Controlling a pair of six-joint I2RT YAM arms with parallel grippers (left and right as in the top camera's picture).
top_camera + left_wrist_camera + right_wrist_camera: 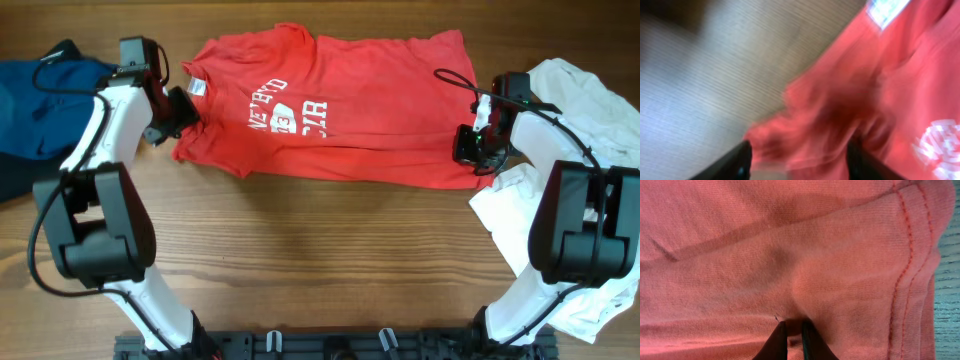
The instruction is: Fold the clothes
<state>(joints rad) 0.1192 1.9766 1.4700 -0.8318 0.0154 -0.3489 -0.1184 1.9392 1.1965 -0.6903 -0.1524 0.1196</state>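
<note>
A red short-sleeved T-shirt (330,110) with white lettering lies flat across the far half of the wooden table, its collar tag towards the left. My left gripper (178,112) is at the shirt's left edge by the collar. In the blurred left wrist view its jaws stand apart, open, with bunched red cloth (830,120) loose between them. My right gripper (474,148) is at the shirt's right edge near the hem. In the right wrist view the right gripper (794,330) is shut on a small fold of the red fabric (790,245).
Blue clothes (50,85) and a dark piece (12,182) lie at the far left. White T-shirts (595,110) are heaped at the right, reaching down to the front right (505,225). Bare wood (320,260) fills the front middle.
</note>
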